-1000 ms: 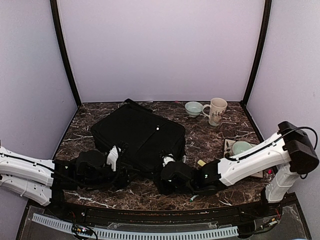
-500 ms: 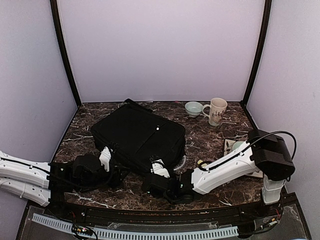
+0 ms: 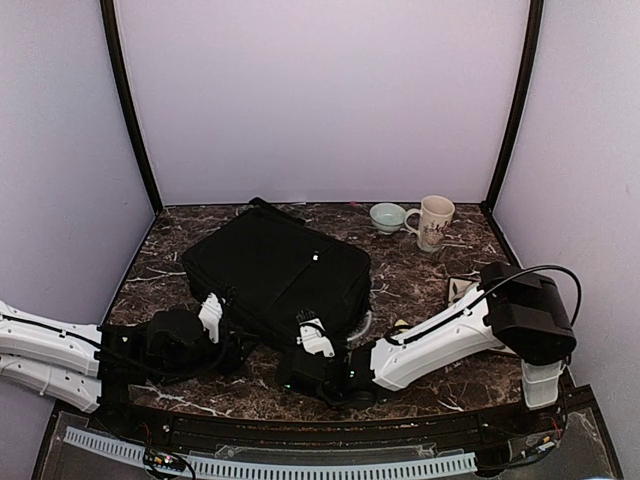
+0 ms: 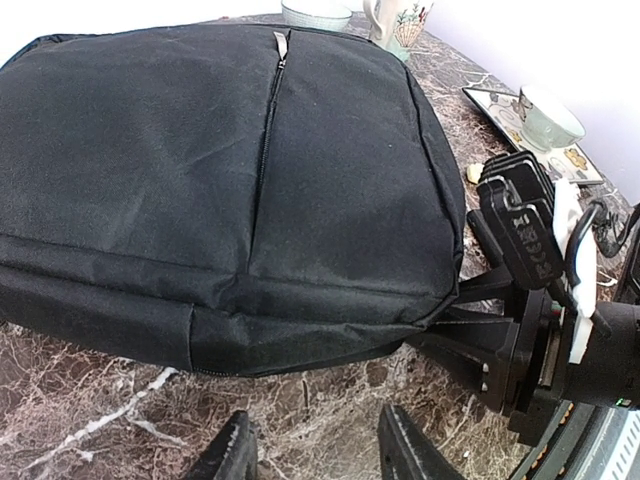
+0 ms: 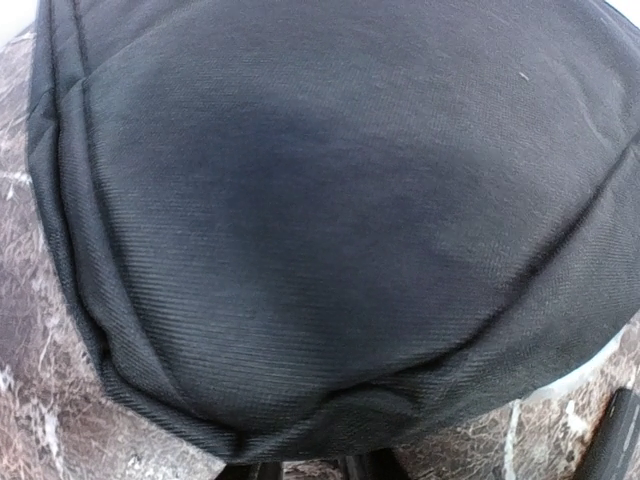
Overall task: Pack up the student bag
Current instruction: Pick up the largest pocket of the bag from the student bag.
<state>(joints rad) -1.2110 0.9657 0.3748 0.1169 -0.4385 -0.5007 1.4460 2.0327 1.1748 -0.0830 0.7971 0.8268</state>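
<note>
I judge packing barely begun: the student bag (image 3: 275, 270) lies flat and closed at frame centre. Left gripper (image 4: 315, 452) jaws stand apart, empty. Right gripper (image 3: 308, 342) is at the bag's lower edge; I cannot tell its jaw state.

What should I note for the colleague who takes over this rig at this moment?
Left gripper: jaws open and empty, low over the table, just short of the student bag.
Right gripper: at the bag's near corner; whether its jaws grip the fabric cannot be told.
Student bag: lies flat mid-table, front zipper closed.
Done: nothing visibly packed.
Left: open the bag, then pack it.
</note>
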